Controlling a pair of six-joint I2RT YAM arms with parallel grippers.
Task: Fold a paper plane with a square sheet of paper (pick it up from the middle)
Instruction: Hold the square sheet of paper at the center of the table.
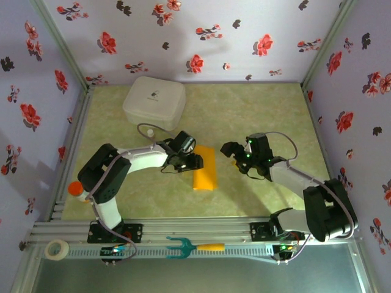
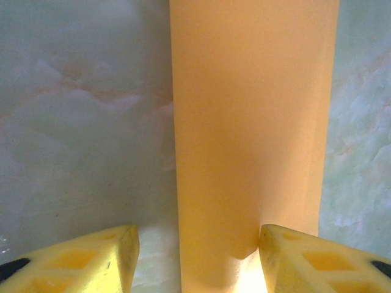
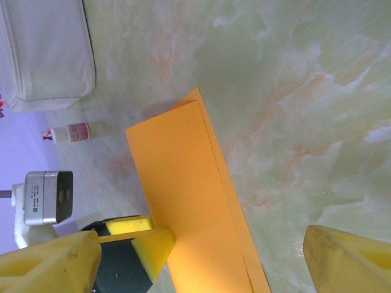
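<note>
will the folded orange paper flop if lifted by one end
Probably floppy: the folded orange paper is a thin strip, so its far end would likely droop. It looks light and may slide on the smooth table if pushed. Its offset layers might fan apart.

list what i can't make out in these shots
- Paper, left wrist view: both ends are cut off by the frame's top and bottom.
- Part of the paper's left edge, top view: hidden under the left hand.
- Bottle label, right wrist view: too small and blurred to read.

Overhead, wrist close-ups — shared folded paper (image 1: pixel 205 172)
</note>
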